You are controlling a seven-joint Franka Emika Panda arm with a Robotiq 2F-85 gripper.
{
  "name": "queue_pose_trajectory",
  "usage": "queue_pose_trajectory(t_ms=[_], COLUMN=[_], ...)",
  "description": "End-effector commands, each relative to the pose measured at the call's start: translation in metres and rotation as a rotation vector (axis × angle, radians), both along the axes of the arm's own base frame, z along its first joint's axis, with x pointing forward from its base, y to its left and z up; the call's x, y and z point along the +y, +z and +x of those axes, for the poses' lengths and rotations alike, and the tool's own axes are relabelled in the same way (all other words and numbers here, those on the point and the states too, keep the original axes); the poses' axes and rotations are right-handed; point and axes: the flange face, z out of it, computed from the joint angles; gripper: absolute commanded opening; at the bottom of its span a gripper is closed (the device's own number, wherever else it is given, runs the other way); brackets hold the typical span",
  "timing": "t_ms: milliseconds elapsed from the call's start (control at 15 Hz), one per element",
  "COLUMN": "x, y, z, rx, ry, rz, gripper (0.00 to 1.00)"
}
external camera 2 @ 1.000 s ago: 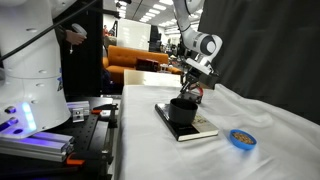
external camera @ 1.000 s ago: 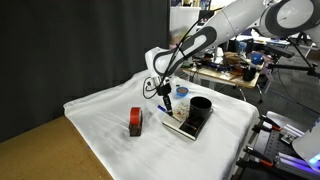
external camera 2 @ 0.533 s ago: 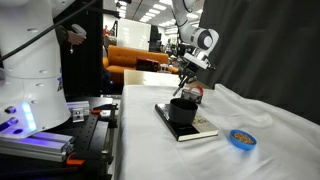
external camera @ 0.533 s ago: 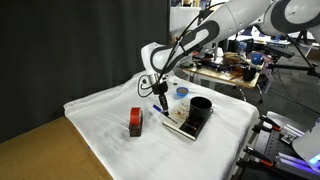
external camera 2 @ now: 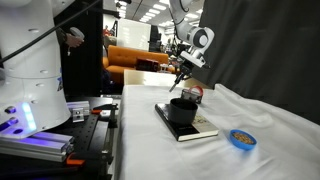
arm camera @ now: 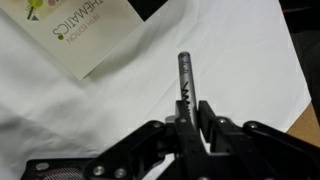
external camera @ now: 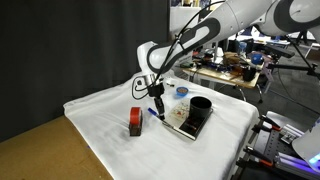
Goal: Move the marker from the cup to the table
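My gripper (external camera: 155,98) is shut on the thin blue marker (external camera: 158,110), which hangs slanted above the white cloth of the table (external camera: 100,130), between the red-and-black object and the black cup (external camera: 200,105). In the other exterior view the gripper (external camera 2: 184,70) is up and behind the cup (external camera 2: 182,108), and the marker (external camera 2: 180,76) is clear of it. In the wrist view the marker (arm camera: 186,75) sticks straight out from between the shut fingers of the gripper (arm camera: 190,110), over bare cloth (arm camera: 250,60).
The cup stands on a flat book (external camera: 188,126) (external camera 2: 195,128), whose corner (arm camera: 85,30) shows in the wrist view. A red-and-black boxy object (external camera: 135,122) stands close to the marker's tip. A small blue-topped container (external camera: 182,92) (external camera 2: 240,137) sits on the cloth. Lab clutter stands beyond the table's edges.
The gripper has carried the marker sideways away from the cup and toward the red-and-black object. Its jaws have stayed shut on the marker.
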Motion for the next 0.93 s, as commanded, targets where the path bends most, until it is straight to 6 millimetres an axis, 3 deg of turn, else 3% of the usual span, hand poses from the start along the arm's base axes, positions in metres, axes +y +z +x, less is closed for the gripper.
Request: queue_pose_trajectory(t_ms=[0, 400, 867], x=[0.004, -0.006, -0.004], y=[-0.003, -0.03, -0.026], z=[-0.008, -0.039, -0.037], rx=[0.022, 0.193, 0.205], ry=[0.027, 0.086, 0.101], rz=[0.018, -0.069, -0.064], gripper=[0.04, 0.04, 0.04])
